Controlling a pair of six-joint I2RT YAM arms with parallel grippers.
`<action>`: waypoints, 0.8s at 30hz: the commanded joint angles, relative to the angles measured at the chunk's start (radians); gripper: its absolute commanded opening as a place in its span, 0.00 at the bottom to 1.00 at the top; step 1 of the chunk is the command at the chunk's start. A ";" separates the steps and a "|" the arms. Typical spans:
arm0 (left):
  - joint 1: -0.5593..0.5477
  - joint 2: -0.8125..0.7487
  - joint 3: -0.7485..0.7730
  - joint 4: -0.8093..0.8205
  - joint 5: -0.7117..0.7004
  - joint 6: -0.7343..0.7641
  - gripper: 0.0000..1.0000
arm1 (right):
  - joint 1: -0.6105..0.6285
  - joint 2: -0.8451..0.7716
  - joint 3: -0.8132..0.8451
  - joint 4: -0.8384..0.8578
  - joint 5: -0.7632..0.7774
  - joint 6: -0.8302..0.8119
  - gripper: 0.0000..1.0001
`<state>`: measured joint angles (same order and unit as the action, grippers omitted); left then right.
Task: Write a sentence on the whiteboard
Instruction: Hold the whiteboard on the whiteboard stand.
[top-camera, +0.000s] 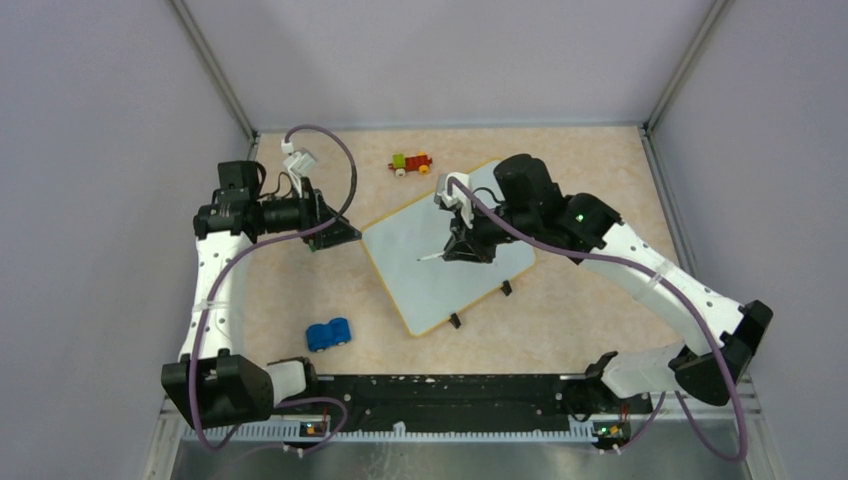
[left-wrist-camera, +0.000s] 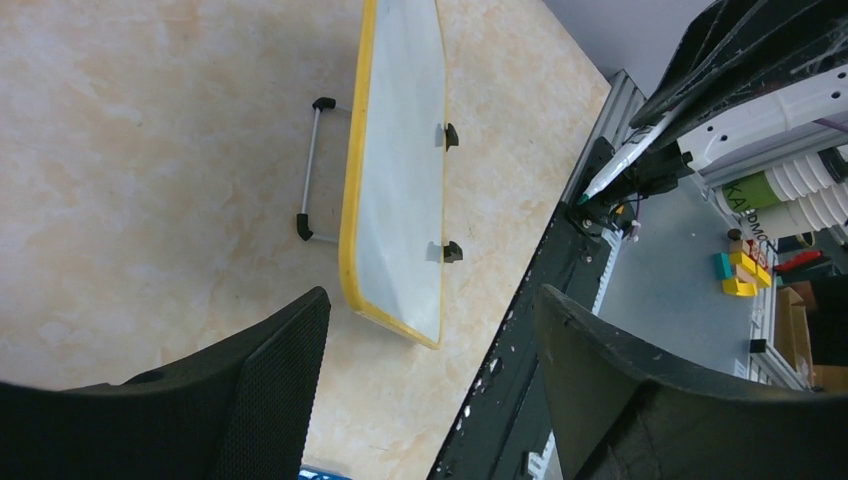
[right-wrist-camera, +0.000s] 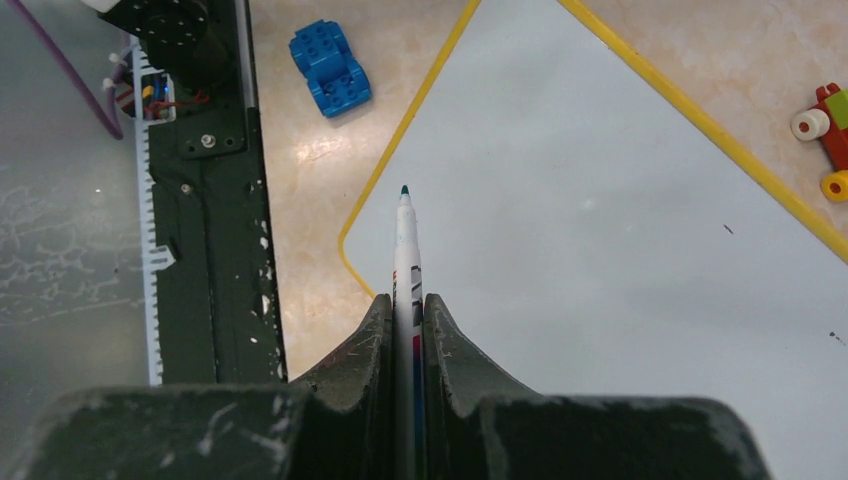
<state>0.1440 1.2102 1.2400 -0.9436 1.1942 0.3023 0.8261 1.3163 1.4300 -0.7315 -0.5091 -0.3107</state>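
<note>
Your left gripper (top-camera: 338, 233) hung over the table's (top-camera: 300, 300) left side, fingers spread, holding nothing. The whiteboard (top-camera: 440, 280) stood tilted on a stand and skewed mid-table, no writing seen. I judged it light, stiff and slick, liable to slide under pen pressure, and best steadied at its yellow rim. Your right gripper (right-wrist-camera: 407, 305) pinched a green-tipped marker (right-wrist-camera: 405, 240) above it.

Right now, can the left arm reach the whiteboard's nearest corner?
Probably yes. The left gripper hangs open beside the whiteboard, at its nearest corner, only bare table between; the right gripper and its marker sit over the board's middle, clear of that corner.
</note>
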 joint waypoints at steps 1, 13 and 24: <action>-0.013 0.022 -0.024 0.092 0.030 0.001 0.76 | 0.045 0.040 0.056 0.088 0.106 -0.043 0.00; -0.207 0.143 -0.037 0.234 -0.046 -0.108 0.50 | 0.056 0.098 0.108 0.159 0.116 -0.088 0.00; -0.219 0.191 -0.016 0.268 -0.030 -0.134 0.25 | 0.089 0.123 0.123 0.152 0.104 -0.133 0.00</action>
<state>-0.0731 1.4094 1.2133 -0.7097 1.1416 0.1764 0.8761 1.4189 1.5021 -0.6132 -0.3927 -0.4103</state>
